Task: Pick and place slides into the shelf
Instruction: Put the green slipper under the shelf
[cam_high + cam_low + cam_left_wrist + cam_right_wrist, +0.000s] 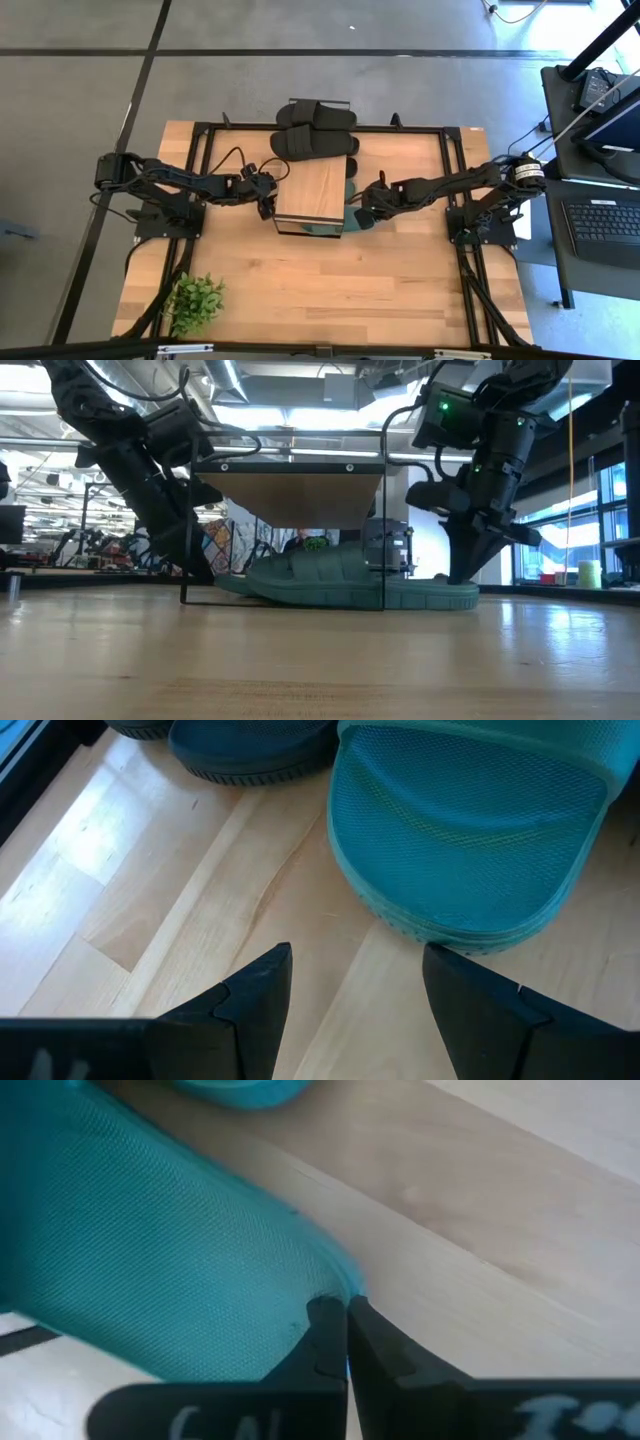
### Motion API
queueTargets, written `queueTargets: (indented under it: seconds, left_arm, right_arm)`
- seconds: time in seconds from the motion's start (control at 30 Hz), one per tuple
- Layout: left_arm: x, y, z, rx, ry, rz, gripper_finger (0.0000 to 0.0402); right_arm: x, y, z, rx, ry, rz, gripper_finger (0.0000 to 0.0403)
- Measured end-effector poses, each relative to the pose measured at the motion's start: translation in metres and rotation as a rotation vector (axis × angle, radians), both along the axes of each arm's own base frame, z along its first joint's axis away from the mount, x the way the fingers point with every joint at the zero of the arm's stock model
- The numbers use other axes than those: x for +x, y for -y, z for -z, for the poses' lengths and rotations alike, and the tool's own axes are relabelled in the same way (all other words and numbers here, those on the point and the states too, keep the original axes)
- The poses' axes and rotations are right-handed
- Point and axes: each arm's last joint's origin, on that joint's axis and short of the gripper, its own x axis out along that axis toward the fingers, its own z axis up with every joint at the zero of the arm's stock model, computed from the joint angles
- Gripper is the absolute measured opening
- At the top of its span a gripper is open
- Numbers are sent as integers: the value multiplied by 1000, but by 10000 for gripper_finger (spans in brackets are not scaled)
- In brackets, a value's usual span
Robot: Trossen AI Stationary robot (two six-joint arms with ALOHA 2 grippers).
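The shelf stands mid-table, a light plank top on a thin black frame. Under it, dark green slides lie soles down on the table; one sticks out past the shelf's right side. Two black slides lie at the shelf's far end. My left gripper is open at the shelf's left side, just short of a green slide's rounded end, touching nothing. My right gripper is shut at the shelf's right side, against the other green slide. My right gripper has its shut fingertips against the green slide's outer rim, at the end that sticks out on the shelf's right. The fingers slant steeply down from the table's right side. The slide lies flat on the table.
A small potted plant stands at the table's near left corner. The near half of the table top is bare wood. A side desk with a laptop stands beyond the right edge. The black slides show in the left wrist view too.
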Motion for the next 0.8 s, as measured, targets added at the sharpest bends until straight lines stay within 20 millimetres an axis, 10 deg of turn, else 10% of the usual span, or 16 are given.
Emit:
queueTargets:
  seconds: [0.8]
  left_arm:
    - [0,2,0,-3,-4,8,217]
  right_arm:
    - [39,0,3,31,42,-22,0]
